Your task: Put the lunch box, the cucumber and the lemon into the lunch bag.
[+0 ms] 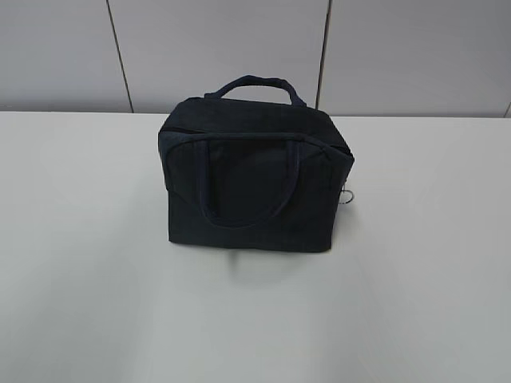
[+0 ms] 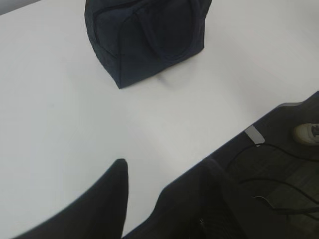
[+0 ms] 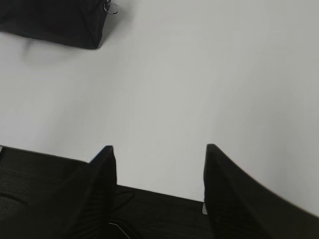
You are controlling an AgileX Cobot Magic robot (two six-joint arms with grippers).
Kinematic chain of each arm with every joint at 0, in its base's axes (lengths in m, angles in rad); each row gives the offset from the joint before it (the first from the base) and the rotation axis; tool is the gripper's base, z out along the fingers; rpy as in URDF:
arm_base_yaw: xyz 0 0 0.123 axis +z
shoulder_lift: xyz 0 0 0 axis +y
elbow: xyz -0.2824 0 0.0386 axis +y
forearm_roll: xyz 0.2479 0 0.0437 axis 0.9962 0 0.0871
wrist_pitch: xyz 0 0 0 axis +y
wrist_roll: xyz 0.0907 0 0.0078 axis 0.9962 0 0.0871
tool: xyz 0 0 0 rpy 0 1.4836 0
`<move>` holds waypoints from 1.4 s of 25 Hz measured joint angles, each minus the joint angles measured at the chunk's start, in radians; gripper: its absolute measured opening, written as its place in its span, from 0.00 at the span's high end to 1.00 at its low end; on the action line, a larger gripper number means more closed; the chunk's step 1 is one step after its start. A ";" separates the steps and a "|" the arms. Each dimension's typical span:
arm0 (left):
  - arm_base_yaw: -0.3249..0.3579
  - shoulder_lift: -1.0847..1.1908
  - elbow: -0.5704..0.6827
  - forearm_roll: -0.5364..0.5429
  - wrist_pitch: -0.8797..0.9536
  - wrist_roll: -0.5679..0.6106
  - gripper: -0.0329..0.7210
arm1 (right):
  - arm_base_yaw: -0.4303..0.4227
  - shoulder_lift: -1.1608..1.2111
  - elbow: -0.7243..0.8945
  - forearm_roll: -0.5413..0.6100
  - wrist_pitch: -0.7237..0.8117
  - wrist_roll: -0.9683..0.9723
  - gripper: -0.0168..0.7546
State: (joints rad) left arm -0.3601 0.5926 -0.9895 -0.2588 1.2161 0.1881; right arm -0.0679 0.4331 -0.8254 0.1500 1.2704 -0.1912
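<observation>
The dark navy lunch bag (image 1: 255,179) stands upright in the middle of the white table (image 1: 96,263), its back loop handle up, the front one hanging down, and its top looking closed. A metal ring pull (image 1: 349,196) hangs at its right end. The lunch box, the cucumber and the lemon are out of view. In the left wrist view the bag (image 2: 144,40) is far ahead, and my left gripper (image 2: 166,167) is open and empty above the table's near edge. My right gripper (image 3: 159,149) is open and empty too, with the bag's corner (image 3: 50,20) and ring pull (image 3: 113,8) at top left.
Neither arm shows in the exterior view. The table's front edge (image 2: 234,142) runs under both grippers. Beyond it lies dark floor with cables (image 2: 279,199) and a light shoe (image 2: 306,133). A grey panelled wall (image 1: 239,48) stands behind the table.
</observation>
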 joint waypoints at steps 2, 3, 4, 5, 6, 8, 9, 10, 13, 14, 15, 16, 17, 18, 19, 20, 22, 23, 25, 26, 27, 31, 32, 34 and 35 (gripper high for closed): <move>0.000 -0.028 0.037 -0.003 -0.018 0.007 0.53 | 0.000 -0.023 0.020 0.000 0.000 -0.013 0.43; 0.000 -0.043 0.059 -0.005 -0.038 0.011 0.53 | 0.000 -0.040 0.032 0.000 0.000 -0.016 0.43; 0.000 -0.063 0.083 -0.006 -0.061 0.014 0.53 | 0.000 -0.056 0.045 0.000 0.000 -0.021 0.43; 0.000 -0.084 0.103 -0.006 -0.079 0.015 0.53 | 0.000 -0.077 0.060 0.000 0.000 -0.023 0.43; 0.000 -0.104 0.126 -0.006 -0.100 0.018 0.53 | 0.000 -0.100 0.073 0.002 0.000 -0.025 0.43; 0.000 -0.140 0.163 -0.008 -0.135 0.020 0.53 | 0.000 -0.147 0.104 0.002 0.000 -0.031 0.43; 0.000 -0.156 0.183 -0.008 -0.145 0.023 0.53 | 0.000 -0.174 0.118 0.002 0.000 -0.036 0.43; 0.000 -0.169 0.203 -0.008 -0.153 0.031 0.53 | 0.000 -0.203 0.135 0.002 0.000 -0.050 0.43; 0.000 -0.209 0.256 -0.008 -0.162 0.058 0.53 | 0.000 -0.286 0.195 0.003 0.000 -0.091 0.43; 0.000 -0.219 0.276 -0.008 -0.164 0.066 0.53 | 0.000 -0.311 0.214 0.003 0.000 -0.096 0.43; 0.000 -0.231 0.291 -0.008 -0.164 0.072 0.53 | 0.000 -0.331 0.233 0.003 0.000 -0.099 0.43; 0.000 -0.243 0.309 -0.008 -0.166 0.079 0.53 | 0.000 -0.351 0.247 0.003 0.001 -0.099 0.43; 0.000 -0.255 0.327 -0.008 -0.166 0.090 0.53 | 0.000 -0.370 0.261 0.003 0.001 -0.099 0.43; 0.000 -0.266 0.344 -0.008 -0.166 0.096 0.53 | 0.000 -0.383 0.272 0.003 0.001 -0.100 0.43; 0.000 -0.280 0.359 -0.008 -0.166 0.101 0.53 | 0.000 -0.397 0.275 0.004 0.002 -0.100 0.43; 0.000 -0.297 0.374 -0.008 -0.164 0.103 0.53 | 0.002 -0.412 0.277 0.006 0.002 -0.100 0.43; 0.000 -0.333 0.398 -0.008 -0.160 0.105 0.53 | 0.002 -0.437 0.279 0.004 0.004 -0.100 0.43; 0.000 -0.355 0.410 -0.005 -0.160 0.107 0.53 | 0.002 -0.446 0.279 0.004 0.004 -0.100 0.43; 0.000 -0.397 0.434 -0.003 -0.160 0.107 0.53 | 0.002 -0.448 0.279 -0.002 0.004 -0.100 0.43; 0.000 -0.419 0.444 -0.002 -0.160 0.107 0.53 | 0.002 -0.450 0.279 -0.005 0.004 -0.100 0.43; 0.000 -0.439 0.449 -0.002 -0.157 0.107 0.53 | 0.002 -0.450 0.279 -0.007 0.004 -0.100 0.43; 0.000 -0.511 0.457 0.001 -0.132 0.107 0.53 | 0.004 -0.450 0.280 -0.013 0.004 -0.101 0.43; 0.000 -0.527 0.466 0.001 -0.115 0.107 0.53 | 0.004 -0.450 0.281 -0.013 0.004 -0.103 0.43; 0.000 -0.568 0.472 0.001 -0.098 0.107 0.53 | 0.004 -0.450 0.281 -0.013 0.004 -0.105 0.43; 0.000 -0.579 0.472 0.001 -0.095 0.107 0.53 | 0.004 -0.450 0.283 -0.013 0.004 -0.107 0.43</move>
State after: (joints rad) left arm -0.3601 0.0137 -0.5179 -0.2579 1.1208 0.2953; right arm -0.0641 -0.0170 -0.5422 0.1370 1.2742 -0.2981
